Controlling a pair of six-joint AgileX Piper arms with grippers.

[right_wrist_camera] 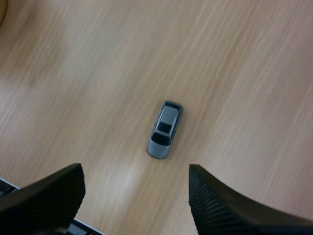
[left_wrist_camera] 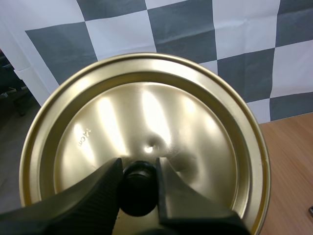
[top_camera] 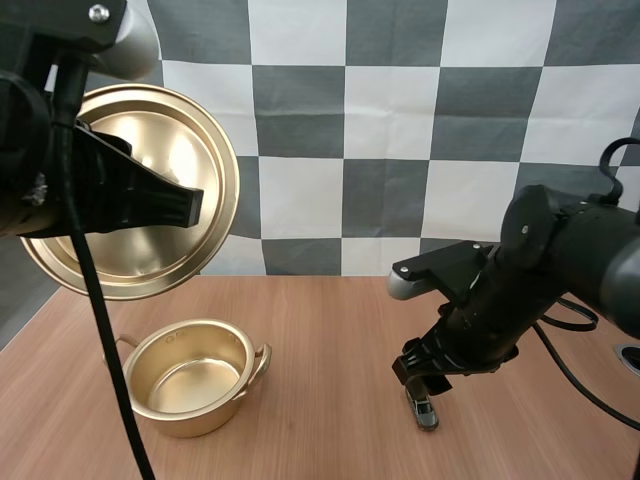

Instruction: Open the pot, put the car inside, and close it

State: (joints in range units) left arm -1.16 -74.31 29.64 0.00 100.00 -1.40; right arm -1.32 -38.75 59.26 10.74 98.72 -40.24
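Opening is done: on the tabletop [top_camera: 330, 340] the pot [top_camera: 195, 415] sits uncovered at seven o'clock, its lid [top_camera: 170, 125] held above at ten o'clock, knob [left_wrist_camera: 138, 188] clenched in the left jaws. Right jaws stand spread over the car [right_wrist_camera: 165, 129] at five o'clock; loading and closing remain.

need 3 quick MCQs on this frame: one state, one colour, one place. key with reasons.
1. With the lid held up by the left gripper, the pot is:
A. tipped over
B. upright, something inside
C. upright, empty

2. The car is:
A. grey
B. red
C. yellow

3. The car sits:
A. in the pot
B. on the table, under the right gripper
C. on the lid

Key:
1. C: the high view shows the pot's bare bottom.
2. A: the right wrist view shows a grey body.
3. B: it lies on the wood below the open fingers.
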